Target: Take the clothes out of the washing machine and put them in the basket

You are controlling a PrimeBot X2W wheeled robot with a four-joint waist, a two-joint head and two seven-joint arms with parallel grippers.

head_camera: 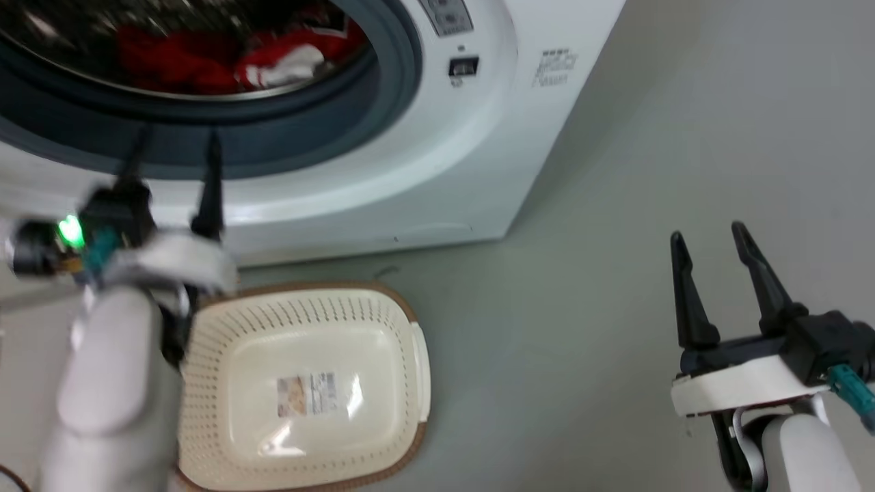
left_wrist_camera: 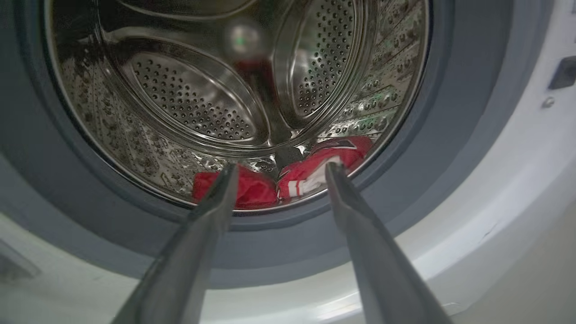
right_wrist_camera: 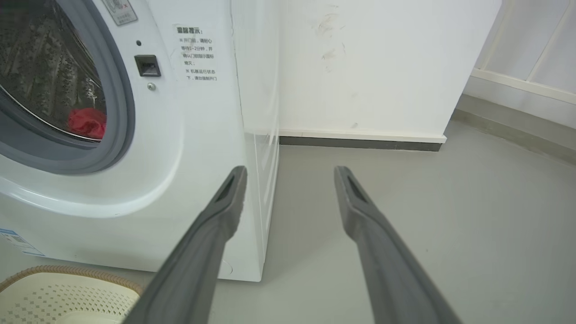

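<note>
The clothes (head_camera: 205, 58) lie red and bunched at the bottom of the drum (left_wrist_camera: 193, 90), at 11 o'clock in the head view, inside the washer (head_camera: 478, 137). The left gripper (head_camera: 176, 137), at 9 o'clock, points at the lower part of the grey ring (head_camera: 307, 150), jaws apart, holding nothing. The basket (head_camera: 225, 342) sits on the floor (head_camera: 615, 307) at 7 o'clock, just before the washer, with a label (head_camera: 307, 395) on its bottom. The right gripper (head_camera: 707, 232) hangs at 4 o'clock over the floor, jaws apart.

The dark, long-fingered left end effector (head_camera: 176, 147) is held far forward, jaws parted, while the matching right end effector (head_camera: 707, 236) hovers nearer, jaws also parted.
</note>
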